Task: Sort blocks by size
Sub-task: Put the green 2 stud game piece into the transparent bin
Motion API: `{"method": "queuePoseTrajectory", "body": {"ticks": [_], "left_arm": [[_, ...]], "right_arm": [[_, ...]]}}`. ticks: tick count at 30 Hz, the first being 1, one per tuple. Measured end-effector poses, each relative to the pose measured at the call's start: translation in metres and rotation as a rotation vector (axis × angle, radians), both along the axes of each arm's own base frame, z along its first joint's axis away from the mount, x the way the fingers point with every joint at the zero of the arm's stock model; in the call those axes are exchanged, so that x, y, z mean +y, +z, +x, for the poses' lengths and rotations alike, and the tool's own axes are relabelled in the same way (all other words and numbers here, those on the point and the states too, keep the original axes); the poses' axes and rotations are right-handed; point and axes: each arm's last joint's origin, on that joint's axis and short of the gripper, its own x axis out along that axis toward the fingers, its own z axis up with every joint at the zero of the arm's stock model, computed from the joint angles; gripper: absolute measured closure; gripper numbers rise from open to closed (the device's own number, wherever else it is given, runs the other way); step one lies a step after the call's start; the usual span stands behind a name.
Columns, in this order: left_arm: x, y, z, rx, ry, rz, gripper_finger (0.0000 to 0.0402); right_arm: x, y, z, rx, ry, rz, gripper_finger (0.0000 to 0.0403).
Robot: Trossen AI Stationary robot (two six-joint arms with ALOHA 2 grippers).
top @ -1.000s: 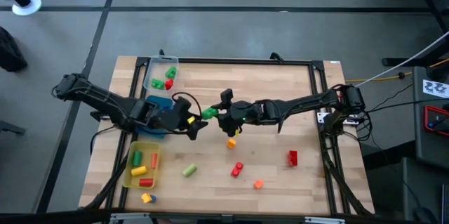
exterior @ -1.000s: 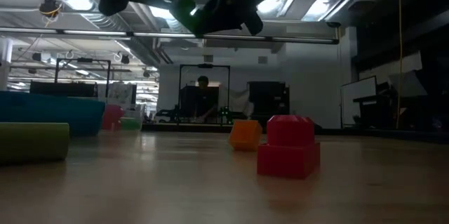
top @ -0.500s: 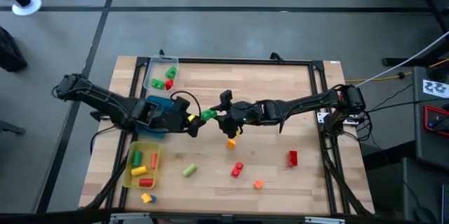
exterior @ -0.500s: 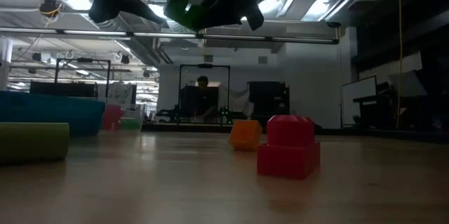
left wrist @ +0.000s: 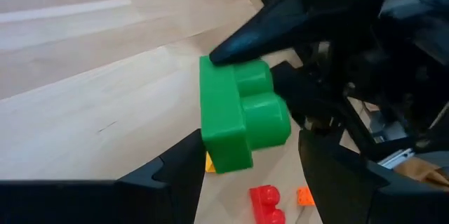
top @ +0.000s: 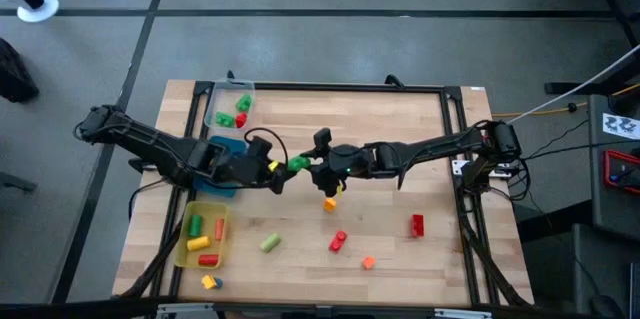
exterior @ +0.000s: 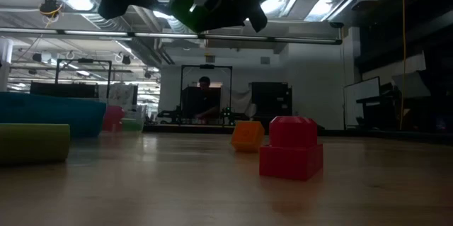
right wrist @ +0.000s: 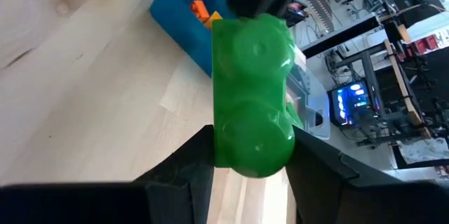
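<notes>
Green brick [left wrist: 238, 115] stays pinched in right tool [right wrist: 249, 157] just beside blue tray [top: 228, 174] while spread left tool [left wrist: 249, 161] is held close by, so handover looks imminent.

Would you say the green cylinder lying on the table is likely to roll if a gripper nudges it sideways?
Probably yes: the green cylinder lies on its curved side on the smooth wooden table, so a sideways nudge would likely roll it. It looks like stiff, light plastic, and pushed along its length it would more likely slide.

Glossy plastic green brick [left wrist: 238, 115] — pale, smooth matt wooden table [top: 400, 129]
</notes>
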Motion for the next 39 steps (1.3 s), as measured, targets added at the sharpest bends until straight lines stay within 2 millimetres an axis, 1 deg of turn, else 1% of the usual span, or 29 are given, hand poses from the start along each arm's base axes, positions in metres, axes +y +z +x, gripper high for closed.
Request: {"method": "queuePoseTrajectory", "body": {"ticks": [13, 19, 23, 25, 30, 39], "left_arm": [[0.009, -0.001, 0.004, 0.000, 0.036, -0.002, 0.0192], [0.008, -0.004, 0.009, -0.008, 0.036, -0.006, 0.0192], [0.008, -0.004, 0.010, -0.007, 0.033, -0.004, 0.0193], [0.008, -0.004, 0.010, -0.008, 0.032, -0.003, 0.0202], [0.009, -0.004, 0.010, -0.010, 0.037, -0.009, 0.0245], [0.011, -0.003, 0.008, -0.003, 0.029, 0.006, 0.0245]], "right_arm": [[0.000, 0.000, 0.000, -0.004, -0.002, -0.001, 0.0249], [0.000, 0.002, 0.002, -0.030, -0.002, 0.002, 0.0249], [0.000, 0.002, 0.002, -0.033, -0.002, 0.002, 0.0249], [0.000, 0.002, 0.002, -0.032, -0.002, 0.002, 0.0249], [0.000, 0.002, 0.002, -0.032, -0.004, -0.002, 0.0249], [0.000, 0.002, 0.002, -0.033, -0.004, 0.001, 0.0249]]}}
